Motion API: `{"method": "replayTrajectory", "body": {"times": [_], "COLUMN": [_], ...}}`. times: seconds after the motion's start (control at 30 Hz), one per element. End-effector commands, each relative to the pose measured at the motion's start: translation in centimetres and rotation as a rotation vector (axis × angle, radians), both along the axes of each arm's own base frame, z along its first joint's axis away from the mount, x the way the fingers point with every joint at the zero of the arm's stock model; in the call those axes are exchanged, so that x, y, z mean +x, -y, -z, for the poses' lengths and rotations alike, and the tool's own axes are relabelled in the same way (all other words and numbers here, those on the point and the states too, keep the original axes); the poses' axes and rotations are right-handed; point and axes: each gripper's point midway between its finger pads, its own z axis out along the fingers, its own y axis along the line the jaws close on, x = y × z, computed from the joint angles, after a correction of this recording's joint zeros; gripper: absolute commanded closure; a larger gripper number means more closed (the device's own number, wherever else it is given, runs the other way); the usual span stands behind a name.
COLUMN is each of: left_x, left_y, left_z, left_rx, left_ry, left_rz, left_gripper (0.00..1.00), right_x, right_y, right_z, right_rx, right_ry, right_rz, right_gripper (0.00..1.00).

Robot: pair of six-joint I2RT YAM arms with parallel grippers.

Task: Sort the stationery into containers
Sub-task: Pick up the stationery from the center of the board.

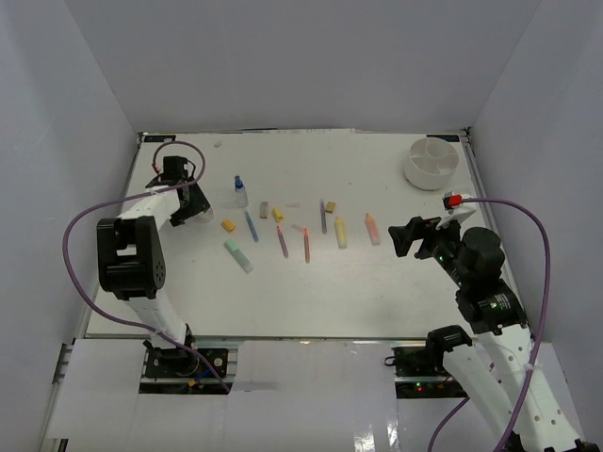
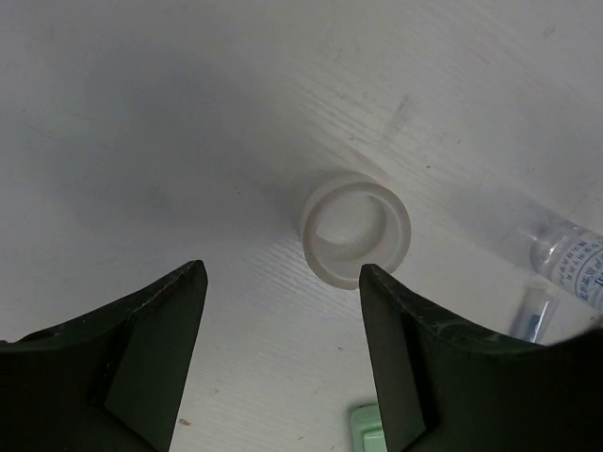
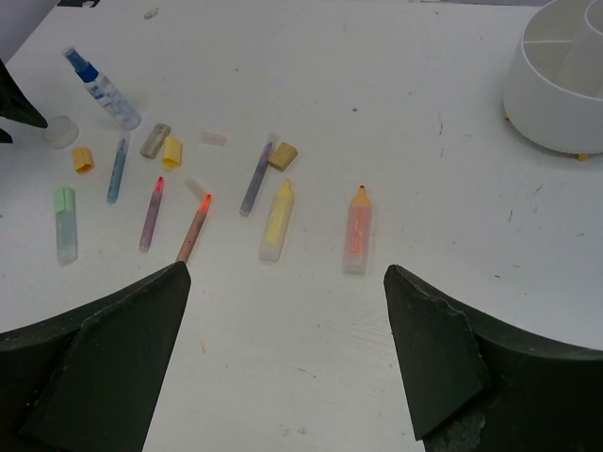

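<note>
The clear tape ring point(image 2: 356, 231) lies flat on the table just beyond my left gripper point(image 2: 283, 282). That gripper is open with nothing between its fingers, and its right fingertip point(image 2: 377, 292) sits at the ring's near rim. From above, the left gripper point(image 1: 188, 202) is at the far left beside the blue-capped bottle point(image 1: 240, 191). The stationery lies in a loose row mid-table: green highlighter point(image 1: 238, 255), blue pen point(image 1: 252, 226), yellow highlighter point(image 3: 278, 221), orange highlighter point(image 3: 357, 231). My right gripper point(image 3: 287, 271) hangs open above the table to the right of the orange highlighter. The white divided tub point(image 1: 432, 162) stands at the back right.
Small erasers point(image 3: 171, 151) and thin pens point(image 3: 151, 215) lie between the bottle point(image 3: 104, 87) and the highlighters. White walls close in the table on three sides. The bottle point(image 2: 565, 264) and the green highlighter's end point(image 2: 367, 428) lie close to the left gripper.
</note>
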Motion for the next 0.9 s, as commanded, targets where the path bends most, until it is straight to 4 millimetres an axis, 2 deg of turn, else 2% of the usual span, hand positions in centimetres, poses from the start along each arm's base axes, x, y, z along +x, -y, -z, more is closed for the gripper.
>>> {"method": "replayTrajectory", "body": {"times": [0.0, 0.1, 0.4, 0.63, 0.87], "left_x": [1.8, 2.4, 2.5, 2.6, 2.7], "left_y": [-0.4, -0.4, -0.5, -0.3, -0.2], "left_z": [-1.6, -1.2, 1.0, 1.8, 1.3], "left_rx": [0.011, 0.008, 0.013, 0.005, -0.001], "left_ry": [0.047, 0.039, -0.013, -0.028, -0.016], "left_rz": [-0.013, -0.008, -0.008, 0.0, 0.006], "left_gripper": [0.25, 0.3, 0.36, 0.45, 0.63], "right_x": [0.1, 0.1, 0.2, 0.1, 0.1], "right_y": [-0.3, -0.4, -0.5, -0.6, -0.9], "right_z": [-0.5, -0.4, -0.3, -0.1, 0.1], "right_rx": [0.014, 0.013, 0.012, 0.015, 0.015], "right_ry": [0.035, 0.035, 0.034, 0.031, 0.027], "right_rz": [-0.011, -0.015, -0.022, -0.028, -0.043], "right_gripper": [0.1, 0.1, 0.1, 0.1, 0.1]}}
